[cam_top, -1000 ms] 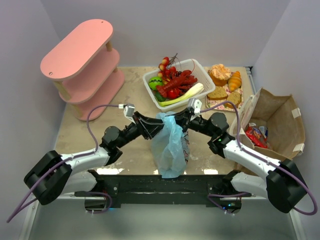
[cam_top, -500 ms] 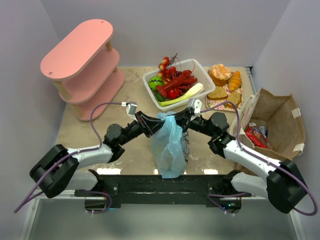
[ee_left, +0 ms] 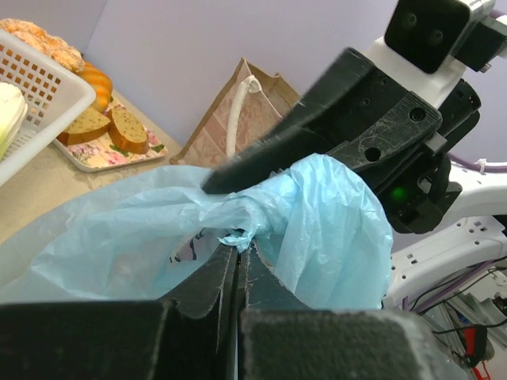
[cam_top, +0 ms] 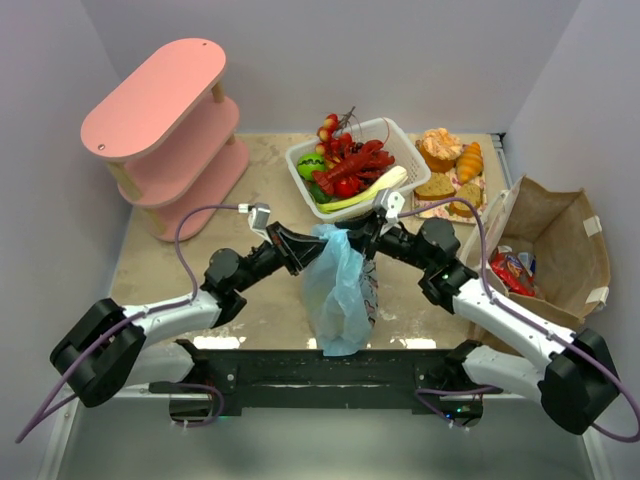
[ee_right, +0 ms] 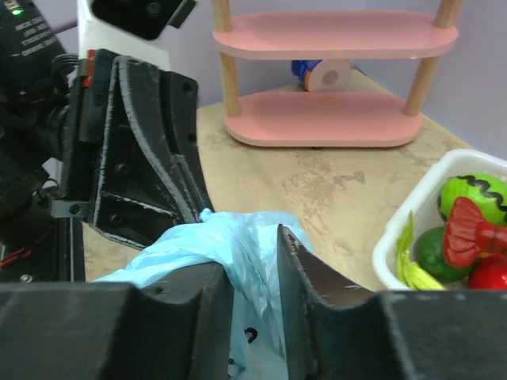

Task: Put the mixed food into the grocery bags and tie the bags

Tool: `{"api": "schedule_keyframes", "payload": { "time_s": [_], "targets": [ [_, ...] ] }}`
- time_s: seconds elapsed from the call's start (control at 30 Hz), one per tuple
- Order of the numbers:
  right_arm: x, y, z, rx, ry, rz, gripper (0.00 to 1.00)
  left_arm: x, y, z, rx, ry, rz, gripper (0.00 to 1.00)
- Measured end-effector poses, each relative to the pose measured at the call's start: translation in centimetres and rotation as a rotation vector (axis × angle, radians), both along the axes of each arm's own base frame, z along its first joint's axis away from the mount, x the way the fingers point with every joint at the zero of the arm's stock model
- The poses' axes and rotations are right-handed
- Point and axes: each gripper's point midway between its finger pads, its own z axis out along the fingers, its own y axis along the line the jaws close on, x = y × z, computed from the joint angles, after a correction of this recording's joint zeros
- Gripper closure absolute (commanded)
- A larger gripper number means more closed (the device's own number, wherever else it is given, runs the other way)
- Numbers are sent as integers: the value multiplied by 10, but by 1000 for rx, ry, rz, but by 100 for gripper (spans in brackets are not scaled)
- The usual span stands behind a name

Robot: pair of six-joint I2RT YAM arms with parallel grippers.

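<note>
The light-blue plastic bag (cam_top: 340, 290) hangs in the middle near the front, its top bunched between both grippers. My left gripper (cam_top: 305, 250) is shut on a twisted strip of the bag's top (ee_left: 238, 233). My right gripper (cam_top: 358, 235) meets it from the right; its jaws stand apart, and bag film (ee_right: 238, 237) drapes over one finger and down the gap. The brown paper bag (cam_top: 560, 240) stands open at the right with red snack packets (cam_top: 512, 270) inside. The red lobster (cam_top: 355, 160) lies in the white basket (cam_top: 400, 135).
A pink three-tier shelf (cam_top: 170, 130) stands at the back left, with a blue can (ee_right: 317, 74) behind its bottom tier. A tray of bread, a croissant and a cake (cam_top: 450, 170) sits right of the basket. Purple walls close in on three sides.
The right arm has barely shifted at the bag's top. The left arm has barely shifted. The bag hangs as before.
</note>
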Motion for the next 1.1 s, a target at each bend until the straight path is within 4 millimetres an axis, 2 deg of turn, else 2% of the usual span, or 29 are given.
{"api": "schedule_keyframes", "payload": {
  "time_s": [0.1,0.33,0.63,0.8,0.9,0.93,1.1],
  "targets": [
    [8,-8,6,-28,18,-67,46,0,2,4,-3,-8,12,100],
    [18,-39,7,-97,88,-253,33,1,0,1,8,0,5,100],
    [16,-77,17,-117,168,-447,29,-1,-6,5,8,-17,-32,100],
    [18,-110,42,-74,171,-598,27,-6,-8,3,17,-21,-61,100],
    [12,-122,55,-46,169,-635,36,-8,-9,2,21,-22,-74,100],
    [9,-125,58,-46,172,-641,45,-9,-9,2,22,-22,-78,100],
    [-1,-137,56,-95,197,-662,55,-10,-9,1,24,-22,-85,100]
  ]
}}
